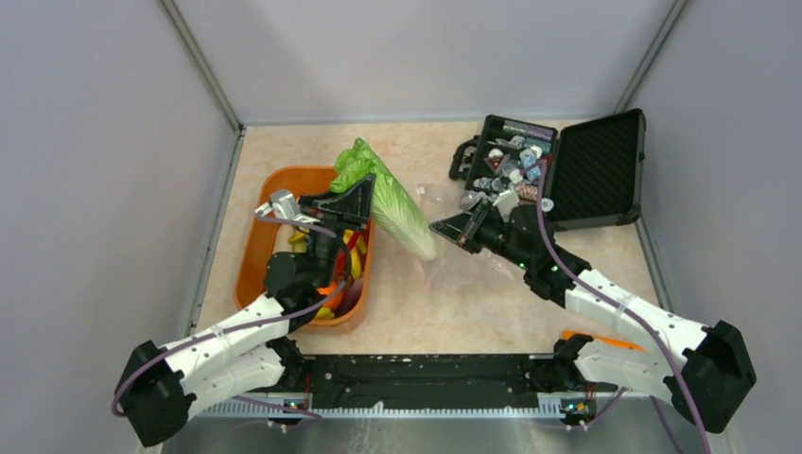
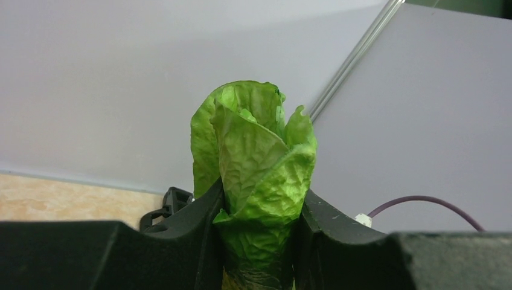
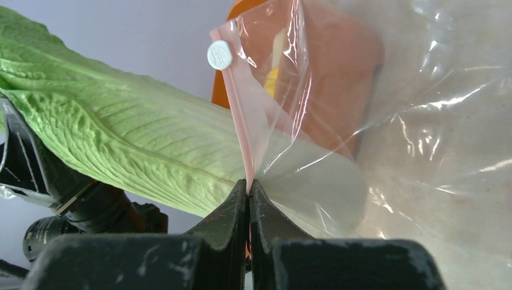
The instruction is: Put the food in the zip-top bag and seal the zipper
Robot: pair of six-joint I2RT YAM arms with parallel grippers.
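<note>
A large toy cabbage (image 1: 392,203), green at its leafy end and pale at its stem, hangs tilted over the table, and my left gripper (image 1: 364,199) is shut on its leafy half. In the left wrist view the crinkled leaves (image 2: 256,157) fill the gap between the fingers (image 2: 199,241). My right gripper (image 3: 249,187) is shut on the pink zipper (image 3: 241,121) of the clear zip-top bag (image 3: 435,121), holding that edge up. A white slider (image 3: 219,55) sits on the strip. The cabbage's pale end (image 3: 314,181) shows behind the plastic at the bag's mouth.
An orange tub (image 1: 260,227) at the left holds more food, yellow and red pieces (image 1: 345,251). An open black hard case (image 1: 596,170) with small grey-blue packets stands at the back right. The bag (image 1: 463,274) lies between them. Grey walls close in the table.
</note>
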